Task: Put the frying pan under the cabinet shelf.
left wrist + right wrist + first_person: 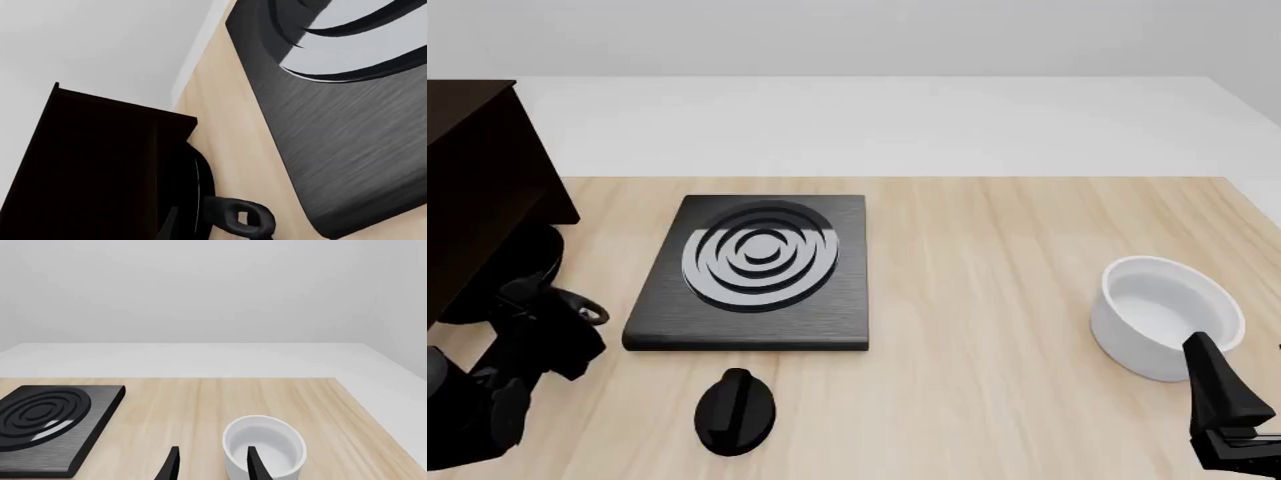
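Left hand [527,300] low beside cabinet shelf [481,190]

the light wooden table [988,260] carried a black stove plate [754,275] left of centre, a small black knob [735,410] just in front of it, a white bowl [1165,315] well to the right, and the dark cabinet shelf [474,190] at its far left, with the frying pan [523,262] tucked beneath it.

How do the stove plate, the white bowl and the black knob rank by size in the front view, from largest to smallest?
1. Stove plate, clearly the largest.
2. White bowl, mid-sized.
3. Black knob, the smallest, though it lies nearest the camera.
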